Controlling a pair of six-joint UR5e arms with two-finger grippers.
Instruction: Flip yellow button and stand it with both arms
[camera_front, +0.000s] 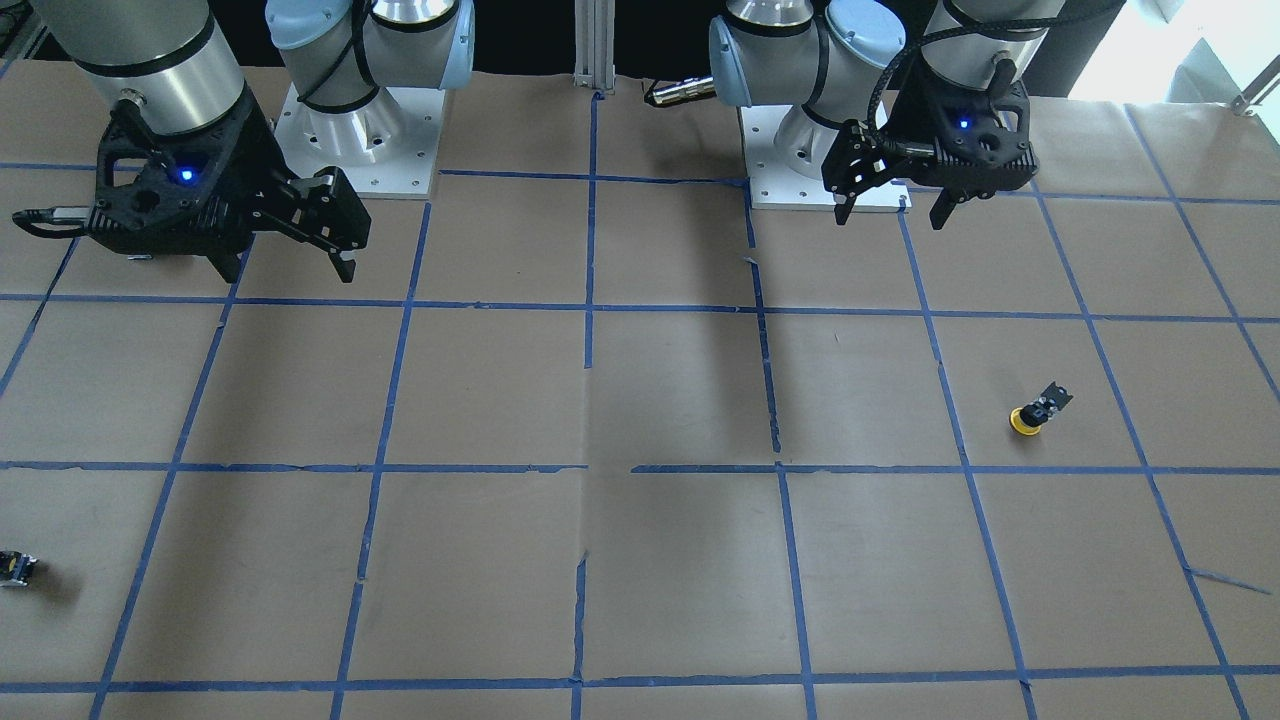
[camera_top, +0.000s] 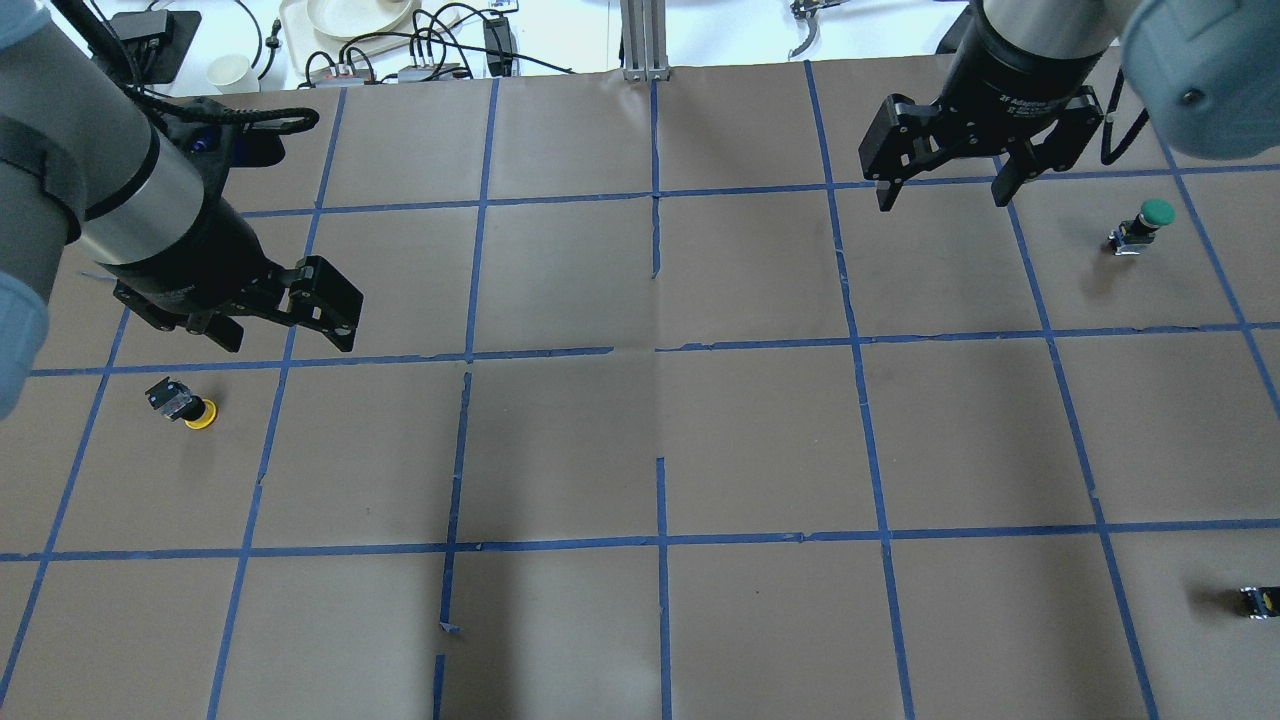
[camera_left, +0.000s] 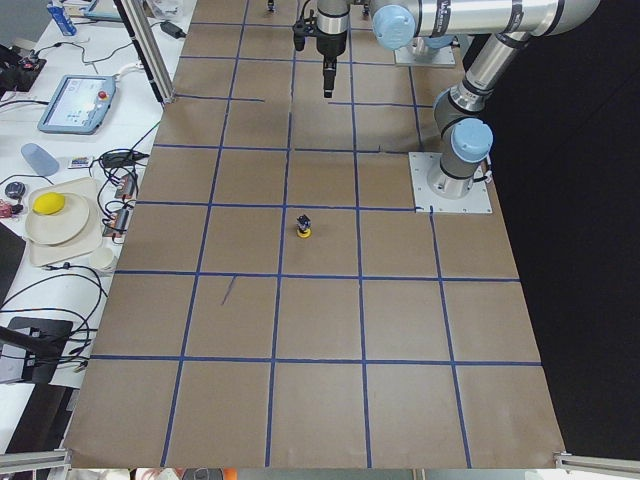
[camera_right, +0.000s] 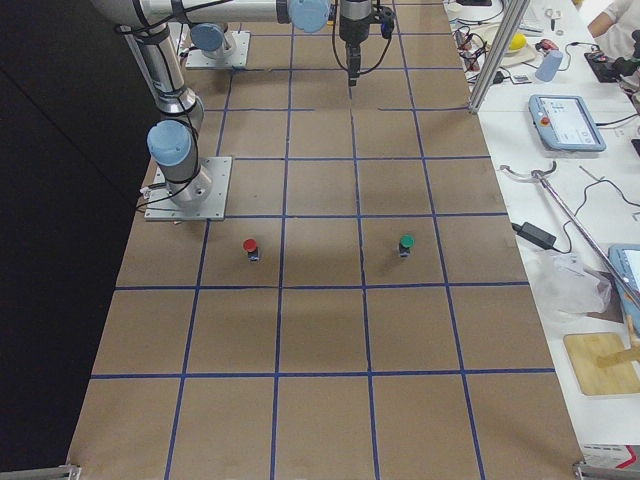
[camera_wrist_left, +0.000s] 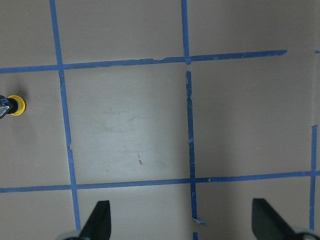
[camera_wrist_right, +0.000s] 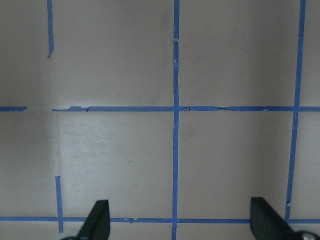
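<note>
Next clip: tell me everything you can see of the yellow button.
The yellow button is small, with a round yellow mushroom cap on a black blocky body that shows some silvery metal. It looks like plastic. It seems to rest upside down, with the cap on the table and the body pointing up. It sits on the robot's left side, inside one taped square and clear of the blue lines. Only the table touches it.
</note>
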